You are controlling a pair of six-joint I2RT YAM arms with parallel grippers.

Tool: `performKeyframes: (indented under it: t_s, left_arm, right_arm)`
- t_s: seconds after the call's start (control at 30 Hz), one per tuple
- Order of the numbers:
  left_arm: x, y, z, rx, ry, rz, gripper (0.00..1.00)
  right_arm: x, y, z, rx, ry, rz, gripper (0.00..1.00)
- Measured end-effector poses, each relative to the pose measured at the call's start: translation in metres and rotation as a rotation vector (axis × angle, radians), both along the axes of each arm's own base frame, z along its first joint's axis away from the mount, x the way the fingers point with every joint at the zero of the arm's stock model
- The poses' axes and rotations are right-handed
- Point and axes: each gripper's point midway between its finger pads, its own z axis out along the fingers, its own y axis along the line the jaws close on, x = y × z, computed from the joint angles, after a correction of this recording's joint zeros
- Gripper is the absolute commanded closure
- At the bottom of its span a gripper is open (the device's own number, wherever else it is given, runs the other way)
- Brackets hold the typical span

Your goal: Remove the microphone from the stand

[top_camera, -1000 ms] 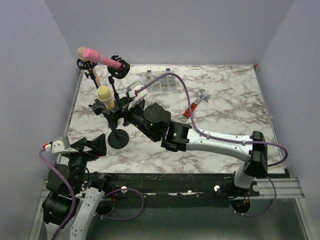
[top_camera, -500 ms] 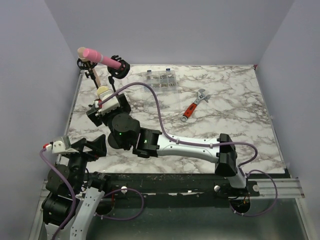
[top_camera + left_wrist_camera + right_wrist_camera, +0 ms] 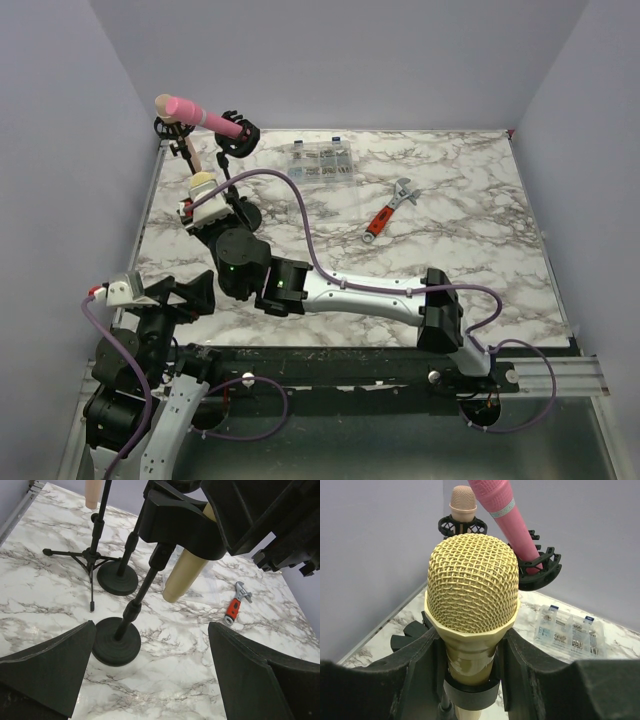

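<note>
Your right tool grips the yellow microphone by its neck, just under the mesh head, with a pad pressed on each side. The microphone sits in the clip of its stand, at ten o'clock on the counter. Your left tool hangs wide and holds nothing, well apart from the stand. If the clip holds tight, a pull may lift or tip the whole stand. The pink microphone slants close above at one o'clock, and a careless rise may strike it.
</note>
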Motion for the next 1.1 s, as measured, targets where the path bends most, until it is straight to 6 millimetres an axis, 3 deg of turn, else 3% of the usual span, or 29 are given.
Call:
performKeyframes:
  t_s: [0.2,0.43,0.8,1.1]
  left_arm:
    - [-0.002,-0.008,0.000,0.005,-0.001,-0.045,0.01]
    - [-0.005,-0.023,0.004,0.000,-0.017,-0.135,0.01]
    - [-0.010,-0.061,0.018,-0.012,-0.095,-0.351,0.01]
    - [-0.014,-0.096,0.026,-0.002,-0.170,-0.563,0.01]
  right_arm:
    - [-0.003,0.004,-0.001,-0.015,-0.009,0.059,0.99]
    - [-0.004,-0.009,-0.001,-0.026,0.014,0.204,0.99]
    - [0.000,-0.081,0.002,-0.051,0.109,0.375,0.99]
    - [-0.018,-0.126,-0.007,-0.059,0.129,0.462,0.99]
